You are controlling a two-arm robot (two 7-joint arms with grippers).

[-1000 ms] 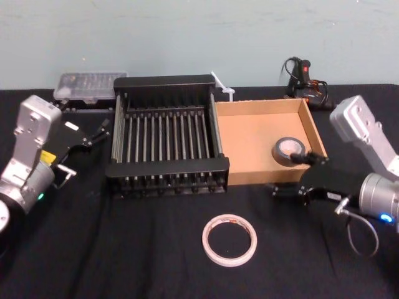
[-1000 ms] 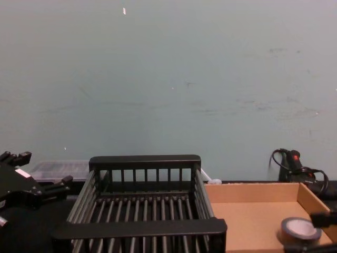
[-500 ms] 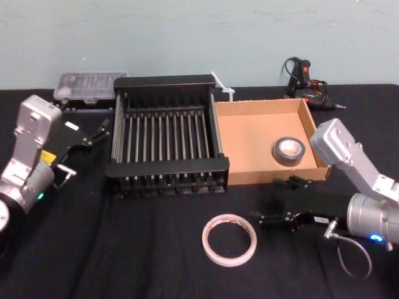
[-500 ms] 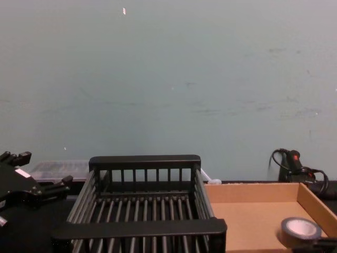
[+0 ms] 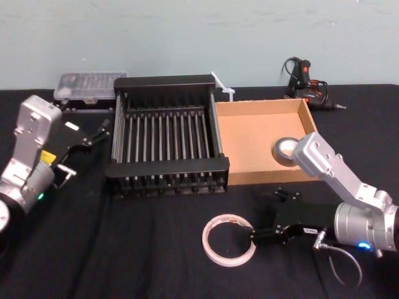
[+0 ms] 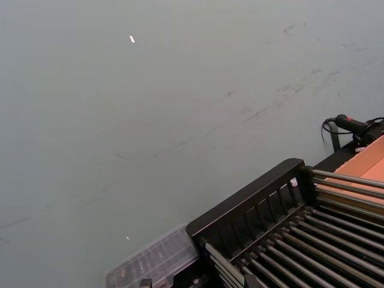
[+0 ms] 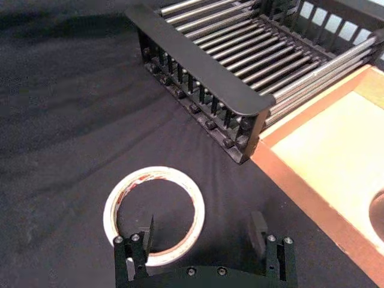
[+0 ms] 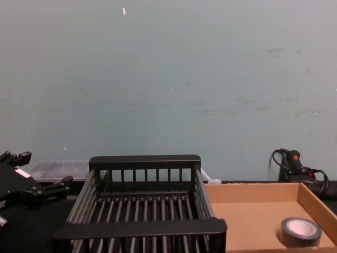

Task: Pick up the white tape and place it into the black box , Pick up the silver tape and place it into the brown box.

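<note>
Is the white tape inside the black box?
No, the white tape lies flat on the table, in front of the black box.

We're counting two tape rolls, the white tape and the silver tape; two boxes, the black box and the brown box; one clear case.

The white tape lies right at the right pincer; farther out, the black box and brown box block passage.
</note>
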